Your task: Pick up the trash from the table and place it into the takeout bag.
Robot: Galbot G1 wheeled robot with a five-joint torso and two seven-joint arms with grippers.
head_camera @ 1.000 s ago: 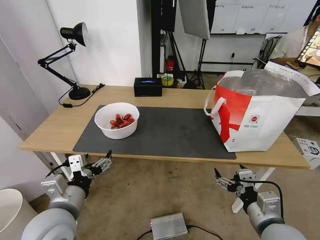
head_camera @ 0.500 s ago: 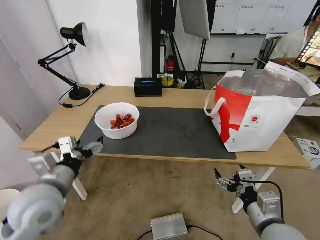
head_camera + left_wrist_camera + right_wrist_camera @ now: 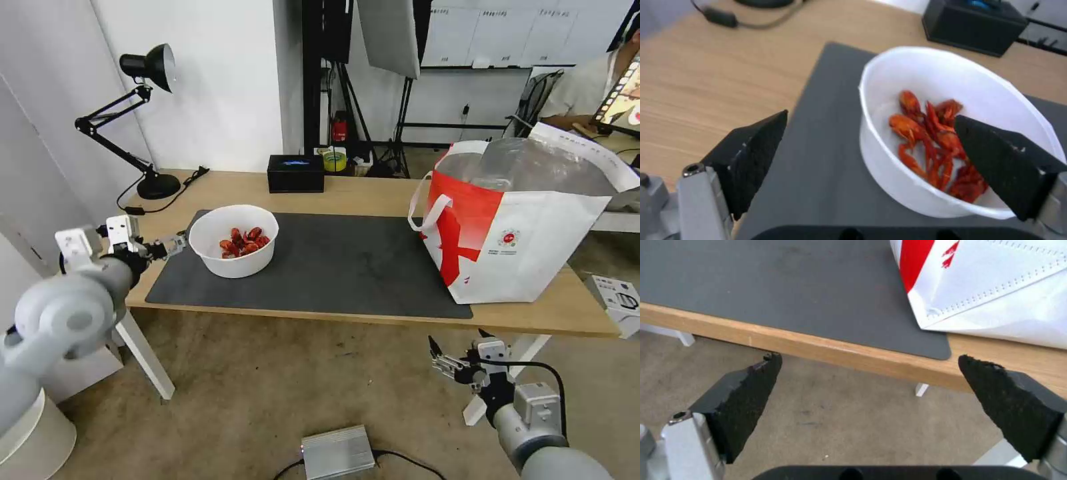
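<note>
The trash on the table is a white round bowl of red crawfish shells, standing on the left end of the dark grey mat. My left gripper hovers open just left of the bowl. In the left wrist view the bowl's near wall lies between the left gripper's spread jaws. The takeout bag, white with red marking and foil lining, stands open at the table's right end. My right gripper hangs open below the table's front edge, with the bag and the mat ahead of the right gripper.
A black tissue box sits at the table's back edge, and a black desk lamp stands at the back left. On the floor lie a silver box, a white bin at the left and a carton at the right.
My left arm moved forward from in front of the table's front edge and now reaches toward the bowl's left side. The right arm has not moved.
</note>
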